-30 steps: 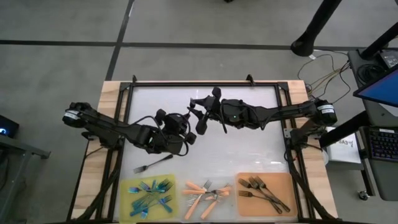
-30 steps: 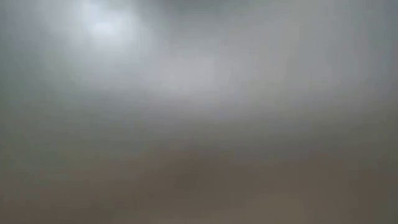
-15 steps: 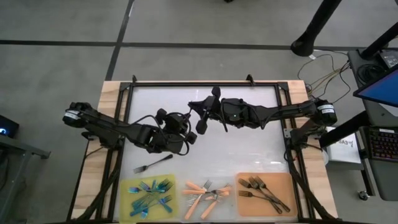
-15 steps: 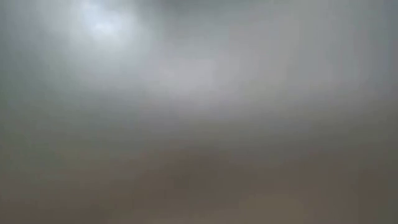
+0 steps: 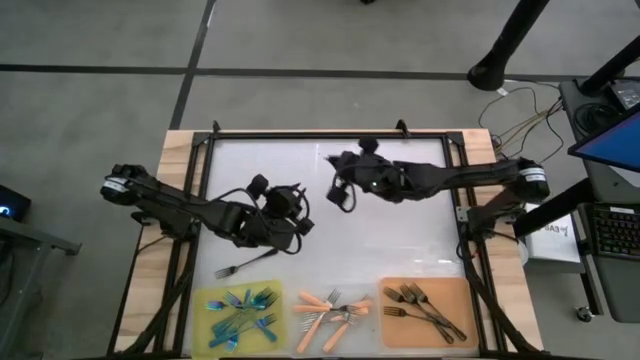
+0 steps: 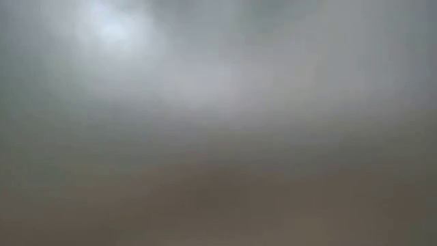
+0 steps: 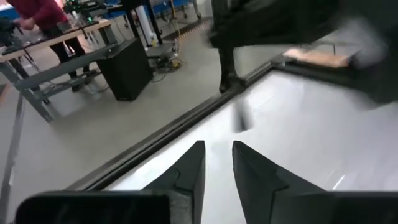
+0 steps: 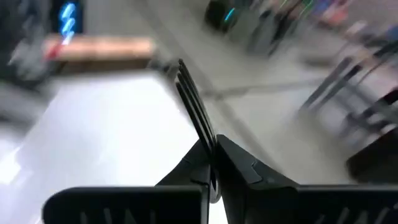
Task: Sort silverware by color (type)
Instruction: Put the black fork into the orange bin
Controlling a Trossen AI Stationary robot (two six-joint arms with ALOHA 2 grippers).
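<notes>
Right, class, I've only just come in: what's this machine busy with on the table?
A two-armed robot is sorting small forks by colour. The right gripper is shut on a dark fork over the middle of the white table. The left gripper, fingers slightly apart, holds nothing. One dark fork lies loose on the table near it. Along the near edge, blue-teal forks sit on a yellow mat, orange-handled forks lie in a pile, and dark forks rest on an orange mat.
</notes>
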